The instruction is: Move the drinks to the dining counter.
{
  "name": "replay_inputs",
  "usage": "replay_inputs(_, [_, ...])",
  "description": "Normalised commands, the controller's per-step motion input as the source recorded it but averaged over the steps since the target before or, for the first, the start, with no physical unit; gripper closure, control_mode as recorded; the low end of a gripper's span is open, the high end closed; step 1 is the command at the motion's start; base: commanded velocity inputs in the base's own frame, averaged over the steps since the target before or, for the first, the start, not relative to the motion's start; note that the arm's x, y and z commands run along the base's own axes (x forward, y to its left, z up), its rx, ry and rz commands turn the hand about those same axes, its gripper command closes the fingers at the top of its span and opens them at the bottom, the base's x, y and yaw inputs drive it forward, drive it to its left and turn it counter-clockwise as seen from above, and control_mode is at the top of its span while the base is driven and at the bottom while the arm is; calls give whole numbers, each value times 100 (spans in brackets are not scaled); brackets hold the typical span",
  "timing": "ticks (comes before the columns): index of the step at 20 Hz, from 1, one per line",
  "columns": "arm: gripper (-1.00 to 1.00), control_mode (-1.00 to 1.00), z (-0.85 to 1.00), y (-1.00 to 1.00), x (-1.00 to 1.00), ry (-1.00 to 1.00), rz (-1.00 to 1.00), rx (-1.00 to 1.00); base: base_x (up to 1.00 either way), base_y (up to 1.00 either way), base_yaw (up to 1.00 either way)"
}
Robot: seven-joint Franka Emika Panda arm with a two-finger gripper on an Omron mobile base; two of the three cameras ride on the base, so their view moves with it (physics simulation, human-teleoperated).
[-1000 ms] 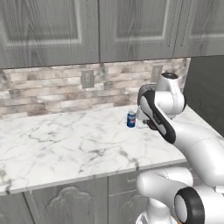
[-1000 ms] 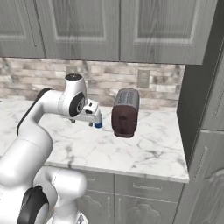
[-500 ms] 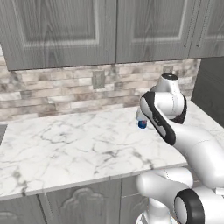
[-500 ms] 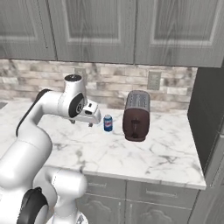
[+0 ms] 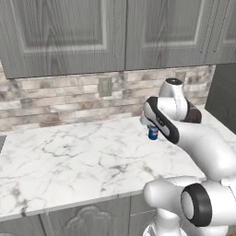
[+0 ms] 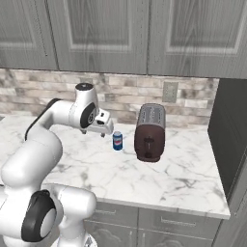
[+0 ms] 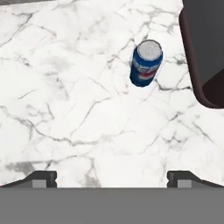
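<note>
Hand view: fingers (image 7: 112,177) spread wide above the tabletop (image 7: 65,87), holding nothing; the upright can (image 7: 146,63) stands ahead of them beside the toaster (image 7: 205,48), set for a grasp.

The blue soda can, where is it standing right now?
The blue soda can stands upright on the marble worktop, just left of the dark toaster in the right base view, in front of the brick wall.

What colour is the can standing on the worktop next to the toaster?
The can is blue with a silver top and a white mark, clearest in the hand view.
</note>
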Motion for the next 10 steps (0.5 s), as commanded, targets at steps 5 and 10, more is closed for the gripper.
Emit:
replay_inputs(5, [-100,-100,-23,0,60,4,-4,1,0,0,0])
replay_inputs(10, [-100,-100,-22,-1,30,6,-15,0,0,0,0])
